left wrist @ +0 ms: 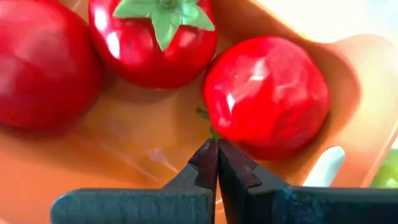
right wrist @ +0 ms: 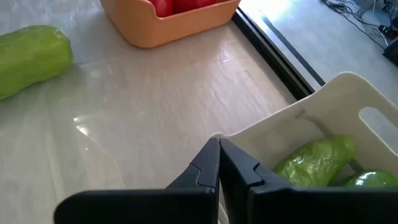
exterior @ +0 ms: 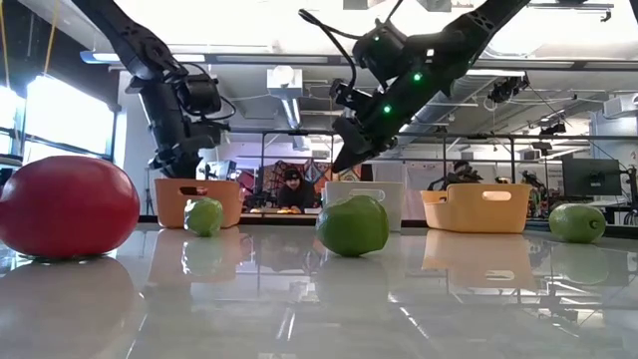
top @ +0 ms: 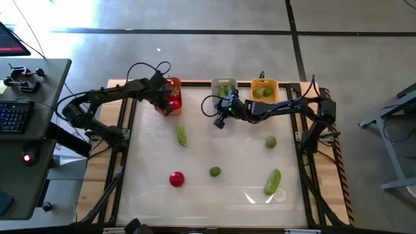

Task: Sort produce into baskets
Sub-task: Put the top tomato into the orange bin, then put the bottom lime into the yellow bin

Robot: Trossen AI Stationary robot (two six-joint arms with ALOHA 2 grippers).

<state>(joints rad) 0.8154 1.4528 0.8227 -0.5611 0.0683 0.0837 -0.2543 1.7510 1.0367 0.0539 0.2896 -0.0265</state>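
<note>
My left gripper (top: 171, 103) is shut and hangs inside the orange-red basket (top: 175, 83), its tips (left wrist: 217, 146) near rim height beside three red tomatoes (left wrist: 267, 93). My right gripper (top: 223, 110) is shut above the near rim of the pale grey basket (right wrist: 292, 118), which holds green cucumbers (right wrist: 317, 158). The yellow-orange basket (top: 264, 83) holds limes (top: 262, 93). On the table lie a tomato (top: 177, 179), two limes (top: 215, 171) (top: 270, 142) and two cucumbers (top: 181, 135) (top: 272, 181).
The three baskets stand in a row along the table's far edge. The loose produce is spread over the middle and near part of the white table top (top: 221, 201). A person (exterior: 291, 184) sits in the room beyond the table.
</note>
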